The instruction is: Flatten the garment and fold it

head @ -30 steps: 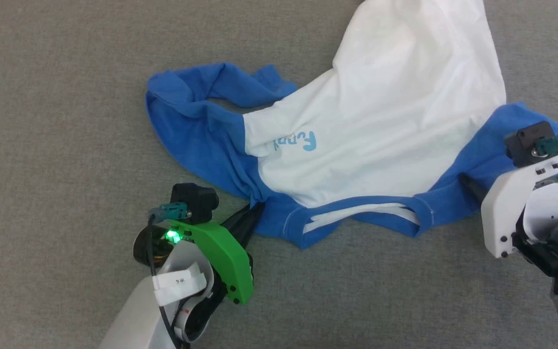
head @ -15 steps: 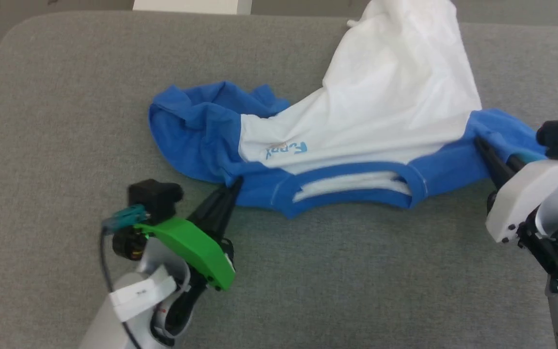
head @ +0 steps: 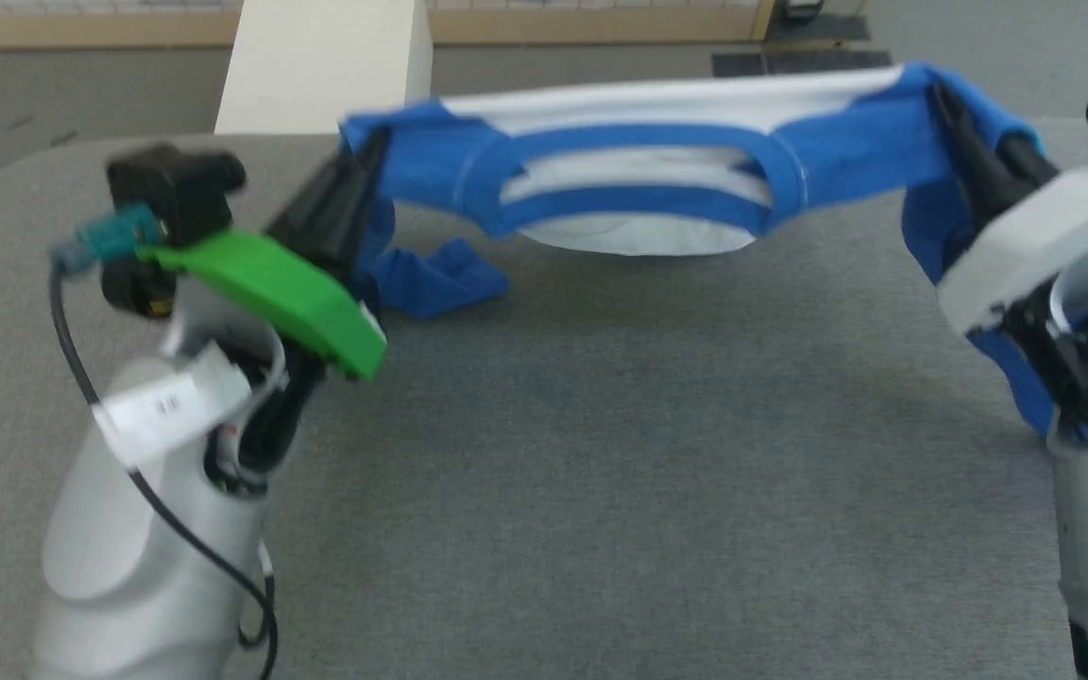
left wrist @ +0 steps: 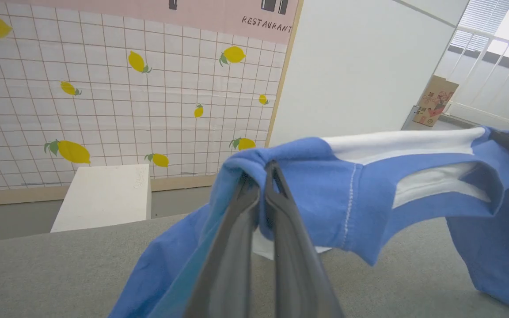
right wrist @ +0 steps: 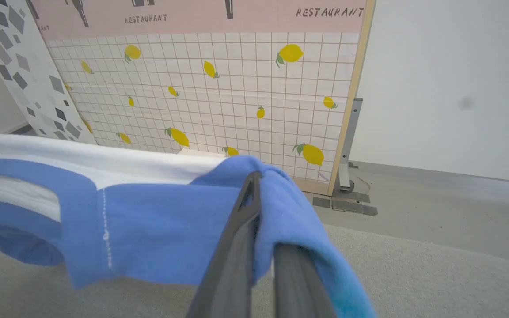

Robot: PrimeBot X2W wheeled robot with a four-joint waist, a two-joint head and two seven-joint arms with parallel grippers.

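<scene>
The garment (head: pixel 629 161), white with bright blue shoulders and neck trim, hangs stretched in the air between my two grippers above the grey table (head: pixel 601 453). My left gripper (head: pixel 360 156) is shut on its blue left shoulder, seen close in the left wrist view (left wrist: pixel 261 170). My right gripper (head: pixel 941 99) is shut on the other blue shoulder, the cloth draped over its fingers (right wrist: pixel 254 185). The neck opening (head: pixel 638 184) faces me. One blue sleeve end (head: pixel 440 279) touches the table; the white body drops behind, mostly hidden.
A white box (head: pixel 327 66) stands on the floor beyond the table's far left edge. Behind it is a tiled wall panel with lemons (left wrist: pixel 104 88). The grey table surface spreads wide under the lifted cloth.
Both grippers have lifted the garment off the table by its shoulders and pulled it taut. The right gripper has closed on the cloth. The head camera has tilted up.
</scene>
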